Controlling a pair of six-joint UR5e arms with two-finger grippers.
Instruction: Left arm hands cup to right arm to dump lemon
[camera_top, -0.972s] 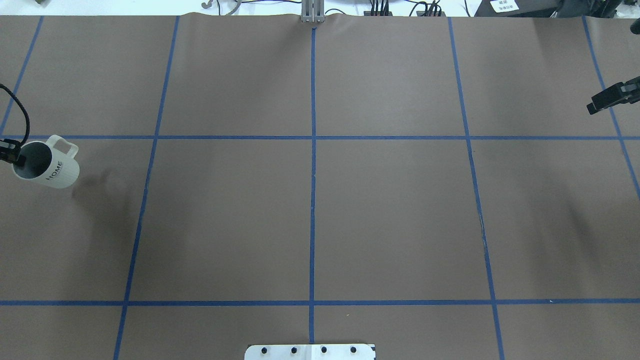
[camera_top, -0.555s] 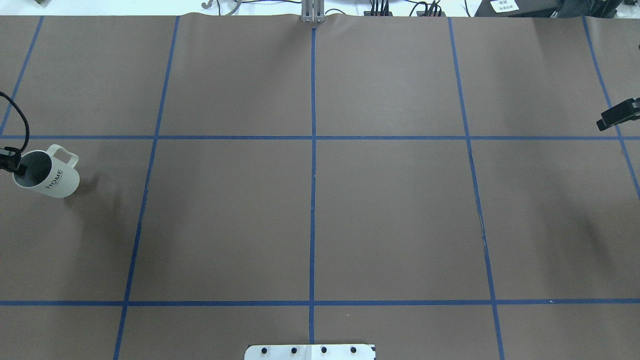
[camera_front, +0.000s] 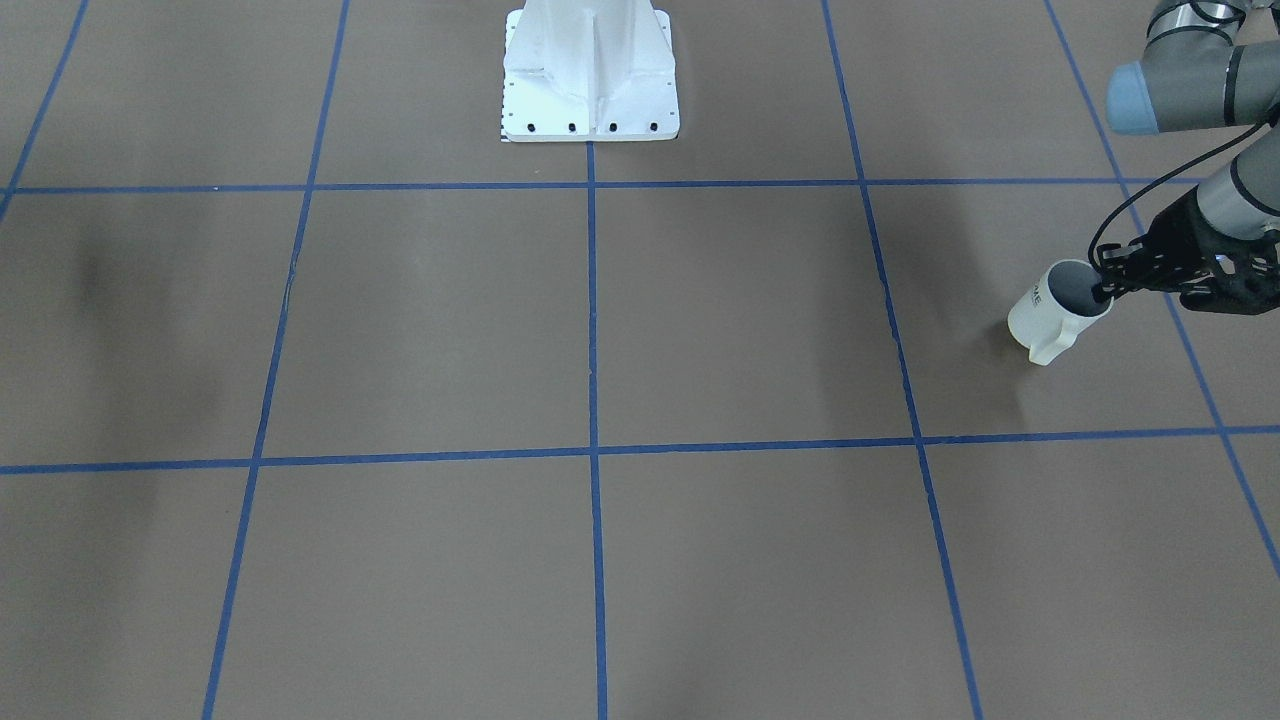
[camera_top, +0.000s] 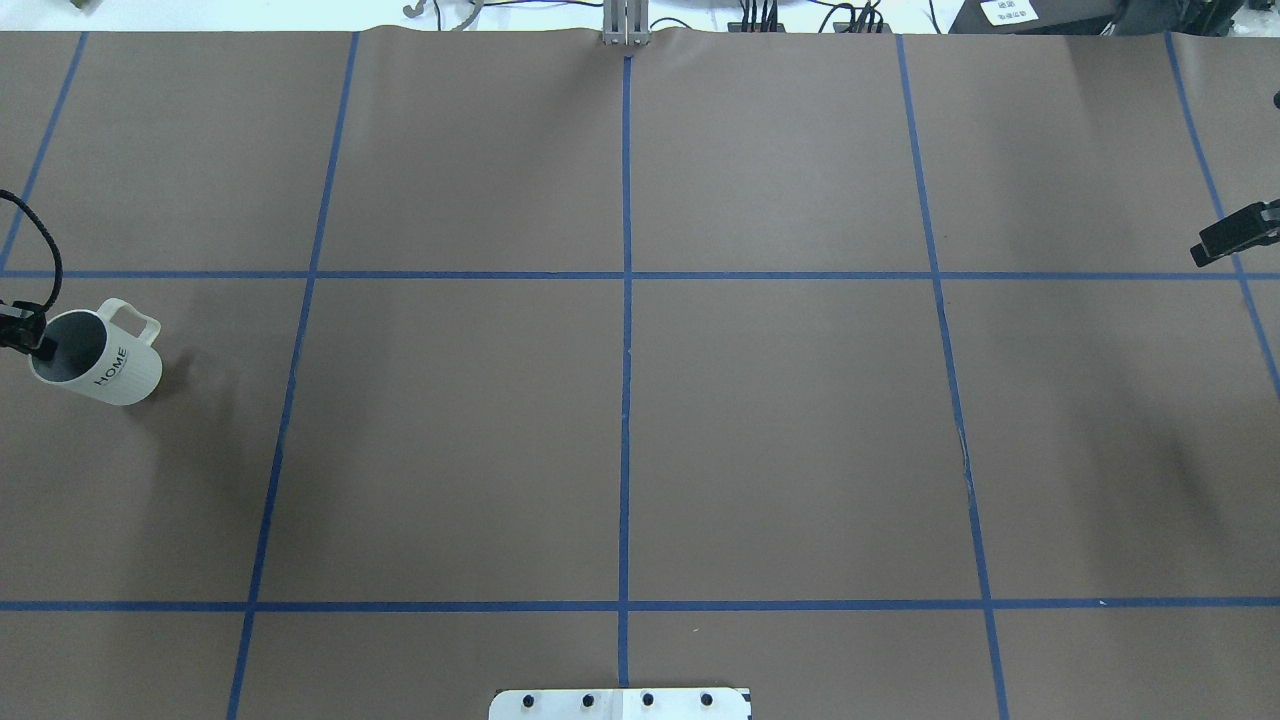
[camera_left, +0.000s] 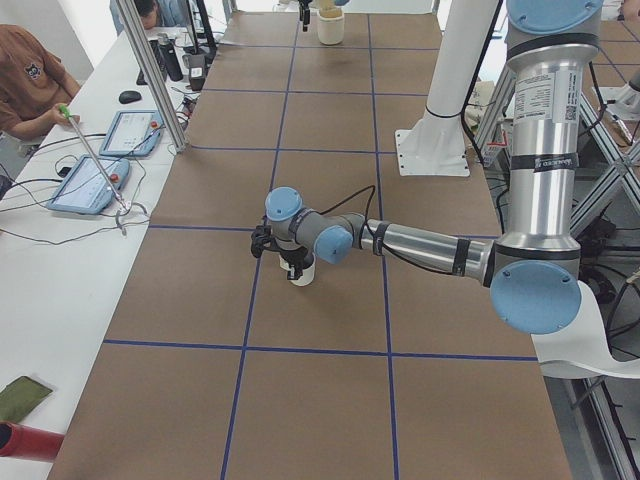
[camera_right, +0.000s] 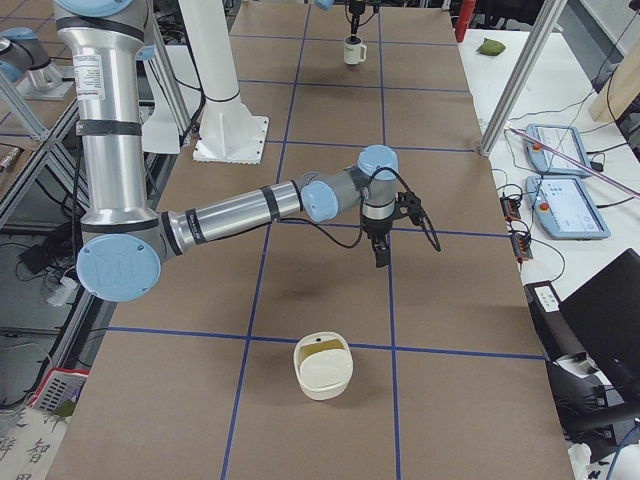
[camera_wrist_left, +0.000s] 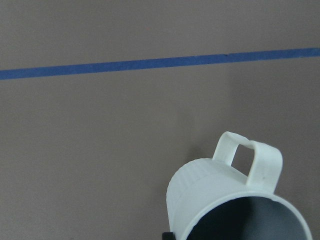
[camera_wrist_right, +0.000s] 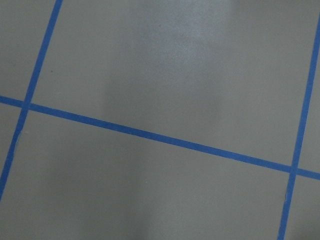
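Currently pinches the rim of the white mug (camera_top: 95, 357) with the left gripper (camera_top: 40, 345): one finger down inside the grey interior, the other outside the wall, both pressed onto the ceramic. Sits far out at the left end of the brown-papered table (camera_top: 800, 420), among the blue tape lines (camera_top: 626, 300), just on the robot's side of a cross line. Stands close to upright, squarish handle (camera_top: 137, 322) turned away from the robot's base, HOME lettering (camera_top: 111, 366) on the side towards the table's middle. Looks set on or barely above the paper; contact hard to judge from these angles. Reaches it with the left arm (camera_left: 420, 243) stretched low and nearly level. Hangs the right gripper (camera_right: 380, 250) well apart at the opposite end, fingers pointing down above bare paper; cannot tell whether spread or pressed together. Extends the right arm (camera_right: 240, 210) roughly level too. Has a cream round container (camera_right: 322, 366) on the paper nearer the right-end camera, well apart from the mug.
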